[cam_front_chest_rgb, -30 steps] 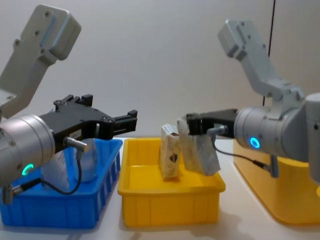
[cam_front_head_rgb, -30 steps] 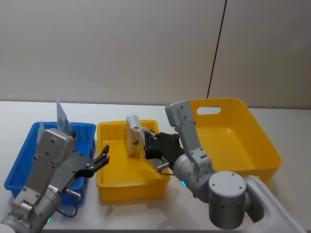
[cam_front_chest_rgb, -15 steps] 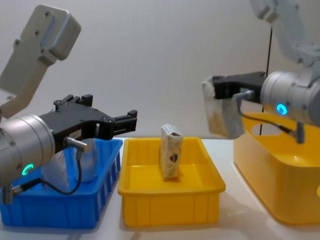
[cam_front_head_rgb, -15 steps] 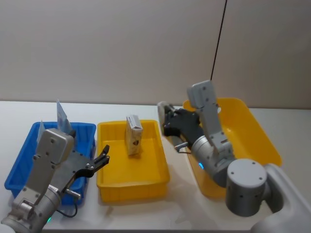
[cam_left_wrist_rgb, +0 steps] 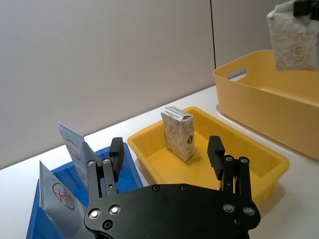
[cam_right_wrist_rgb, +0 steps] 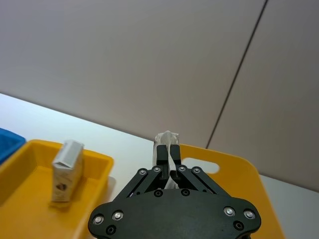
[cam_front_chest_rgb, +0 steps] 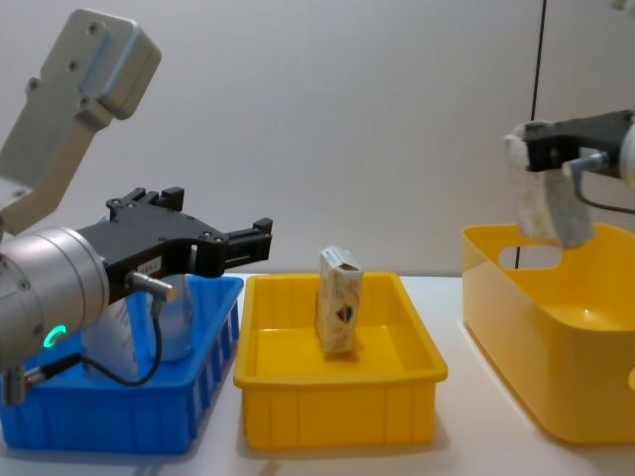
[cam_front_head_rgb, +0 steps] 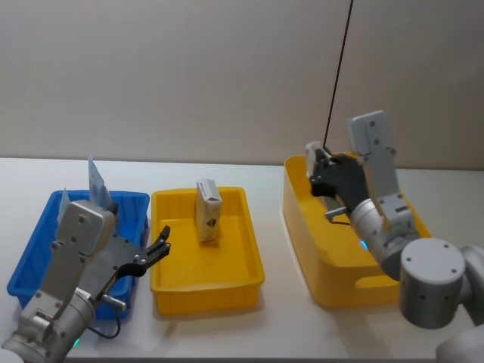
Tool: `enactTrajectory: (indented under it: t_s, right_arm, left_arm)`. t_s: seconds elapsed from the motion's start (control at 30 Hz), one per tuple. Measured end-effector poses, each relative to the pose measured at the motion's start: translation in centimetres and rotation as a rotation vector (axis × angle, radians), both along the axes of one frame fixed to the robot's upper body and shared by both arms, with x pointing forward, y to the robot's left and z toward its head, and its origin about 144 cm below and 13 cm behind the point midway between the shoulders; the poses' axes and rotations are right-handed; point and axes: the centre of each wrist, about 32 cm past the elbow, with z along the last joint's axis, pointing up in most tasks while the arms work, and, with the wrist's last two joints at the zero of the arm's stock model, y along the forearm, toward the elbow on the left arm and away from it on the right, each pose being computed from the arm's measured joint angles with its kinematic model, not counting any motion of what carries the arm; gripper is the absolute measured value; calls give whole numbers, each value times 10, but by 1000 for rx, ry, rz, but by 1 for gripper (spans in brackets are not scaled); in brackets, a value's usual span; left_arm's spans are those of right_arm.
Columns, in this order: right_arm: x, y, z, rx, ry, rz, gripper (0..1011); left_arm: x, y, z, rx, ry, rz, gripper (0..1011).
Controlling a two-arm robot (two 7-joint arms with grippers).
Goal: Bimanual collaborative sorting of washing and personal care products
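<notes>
My right gripper is shut on a small cream packet and holds it in the air above the big yellow bin. The same packet shows in the left wrist view, and its top peeks out between the shut fingers. A cream carton stands upright in the small yellow tray. Pale pouches with red logos lean in the blue bin. My left gripper hangs open over the gap between the blue bin and the tray, holding nothing.
The three containers stand in a row on the white table: blue bin left, small yellow tray in the middle, big yellow bin right. A grey wall runs behind them, with a dark seam down it.
My right gripper lifted a cream packet out of the small yellow tray and carried it rightward to above the big yellow bin. The left arm has not moved.
</notes>
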Motion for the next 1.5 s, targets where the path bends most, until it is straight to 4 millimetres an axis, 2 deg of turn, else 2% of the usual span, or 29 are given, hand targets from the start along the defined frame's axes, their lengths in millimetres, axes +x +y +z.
enactTrajectory:
  t_s: [0.13, 0.2, 0.27, 0.3, 0.53, 0.57, 0.7, 0.73, 0.8, 0.93, 1.2, 1.5]
  right_arm:
    - [0, -9, 0, -9, 11, -25, 13]
    - [-1, -14, -1, -15, 22, -37, 79]
    - [-1, -19, -2, -20, 32, -46, 96]
    - [0, -21, -3, -22, 37, -50, 159]
    - [1, -31, -7, -34, 70, -59, 382]
    - [1, -31, -8, -35, 73, -59, 447]
    - [1, -35, -10, -40, 86, -59, 528]
    - [1, -35, -10, -41, 88, -57, 590]
    - [1, -36, -11, -41, 91, -54, 629]
    - [0, -38, -12, -36, 89, -40, 797]
    - [-4, -38, -10, -14, 71, -7, 1002]
    - [-6, -38, -9, -3, 61, 10, 1004]
  left_arm:
    - [0, 0, 0, 0, 0, 0, 1001]
    - [0, 0, 0, 0, 0, 0, 1001]
    - [0, 0, 0, 0, 0, 0, 1001]
    - [0, 0, 0, 0, 0, 0, 1001]
    - [0, 0, 0, 0, 0, 0, 1001]
    - [0, 0, 0, 0, 0, 0, 1001]
    - [0, 0, 0, 0, 0, 0, 1001]
    - [0, 0, 0, 0, 0, 0, 1001]
    - [0, 0, 0, 0, 0, 0, 1001]
    - [0, 0, 0, 0, 0, 0, 1001]
    - [0, 0, 0, 0, 0, 0, 1001]
    - [0, 3, 2, 13, -9, 28, 1001]
